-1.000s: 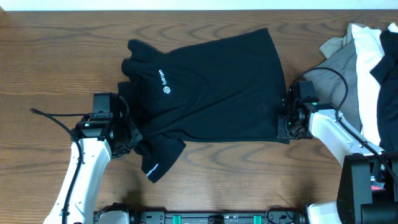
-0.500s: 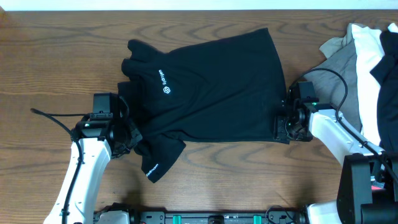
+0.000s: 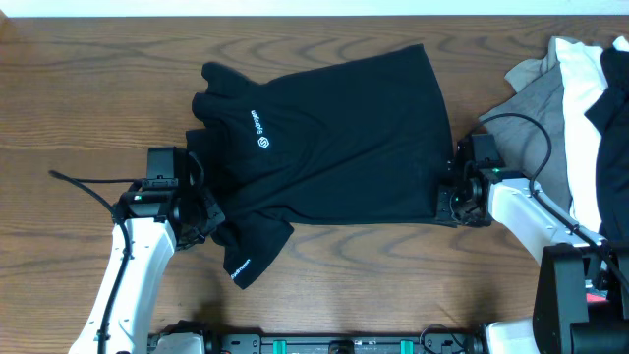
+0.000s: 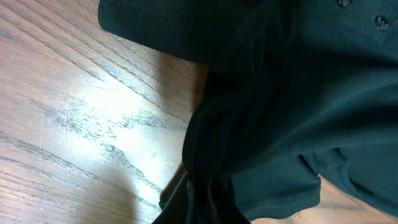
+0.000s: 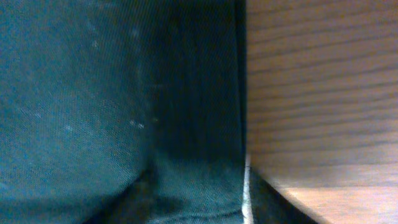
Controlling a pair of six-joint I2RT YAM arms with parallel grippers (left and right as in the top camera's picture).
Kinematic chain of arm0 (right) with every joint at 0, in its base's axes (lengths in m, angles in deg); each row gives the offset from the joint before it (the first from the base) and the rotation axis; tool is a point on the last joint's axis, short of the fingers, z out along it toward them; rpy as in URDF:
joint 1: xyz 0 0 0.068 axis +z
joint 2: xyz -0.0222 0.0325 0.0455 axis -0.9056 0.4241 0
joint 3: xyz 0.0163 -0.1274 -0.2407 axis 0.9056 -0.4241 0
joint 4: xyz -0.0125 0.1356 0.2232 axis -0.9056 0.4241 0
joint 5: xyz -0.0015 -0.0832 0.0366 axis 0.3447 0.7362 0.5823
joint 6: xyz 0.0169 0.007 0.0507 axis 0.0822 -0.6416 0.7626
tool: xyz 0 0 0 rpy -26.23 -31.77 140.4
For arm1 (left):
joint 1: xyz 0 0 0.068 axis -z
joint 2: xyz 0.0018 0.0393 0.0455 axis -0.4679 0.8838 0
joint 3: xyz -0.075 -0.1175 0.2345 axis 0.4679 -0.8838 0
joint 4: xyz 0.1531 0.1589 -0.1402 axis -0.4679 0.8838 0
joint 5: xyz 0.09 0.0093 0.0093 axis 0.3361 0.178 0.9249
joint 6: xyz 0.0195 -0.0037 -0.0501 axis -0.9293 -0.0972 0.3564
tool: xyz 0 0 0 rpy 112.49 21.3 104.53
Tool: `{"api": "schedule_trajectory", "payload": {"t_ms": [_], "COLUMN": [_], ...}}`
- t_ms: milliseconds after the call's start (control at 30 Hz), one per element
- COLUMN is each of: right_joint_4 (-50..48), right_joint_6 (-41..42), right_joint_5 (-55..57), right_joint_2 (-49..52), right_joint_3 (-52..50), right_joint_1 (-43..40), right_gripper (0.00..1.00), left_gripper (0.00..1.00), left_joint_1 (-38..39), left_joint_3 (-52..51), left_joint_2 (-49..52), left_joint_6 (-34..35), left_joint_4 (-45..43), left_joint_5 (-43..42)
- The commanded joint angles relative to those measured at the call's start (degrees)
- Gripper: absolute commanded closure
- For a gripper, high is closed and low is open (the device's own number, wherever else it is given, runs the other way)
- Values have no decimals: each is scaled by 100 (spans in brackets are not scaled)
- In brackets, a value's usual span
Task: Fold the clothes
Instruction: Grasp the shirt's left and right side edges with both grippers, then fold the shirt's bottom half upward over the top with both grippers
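Note:
The large black garment (image 3: 334,138) lies spread on the wooden table, with white lettering and a round logo (image 3: 263,144) near its left end. My left gripper (image 3: 203,221) is at its lower left, shut on bunched black fabric, as the left wrist view (image 4: 202,208) shows. My right gripper (image 3: 450,205) is at the lower right corner of the hem. In the right wrist view the black fabric (image 5: 93,93) fills the left part of the frame and creases run down into the jaws (image 5: 199,211). The fingertips show, blurred, at the bottom of the view.
A pile of other clothes, grey (image 3: 531,108), white (image 3: 580,88) and black (image 3: 614,108), lies at the table's right edge beside the right arm. A black cable (image 3: 84,187) trails left of the left arm. Bare wood (image 3: 98,79) surrounds the garment.
My right gripper has shifted very slightly at the hem corner. The left arm and the garment have not visibly moved.

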Motion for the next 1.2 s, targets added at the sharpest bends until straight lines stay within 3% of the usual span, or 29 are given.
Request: {"api": "schedule_trajectory", "payload": {"t_ms": [0,33,333,800,1167], "right_joint_4": [-44,-46,271,1759,2396], "right_joint_6": [109,109,107,109,109], "right_joint_5": [-431,-442,-437,173,345], "right_joint_2": [52,52,-229,-2914,-3781], "right_joint_3": [-149,-149,61,1360,1416], "right_joint_1": [-26,-26,-28,-208,-673], "right_gripper": [90,99,99,99,99], "left_gripper": [94,94,94,94,94], "left_joint_1": [-28,-28,-28,-31,-31], "left_joint_3": [-26,-26,-24,225,225], "left_joint_2": [33,33,17,-1416,-2253], "left_joint_6": [-72,-72,-278,-793,-798], "left_joint_4": [20,22,267,730,1132], "left_joint_5": [-15,-15,-74,-396,-186]}}
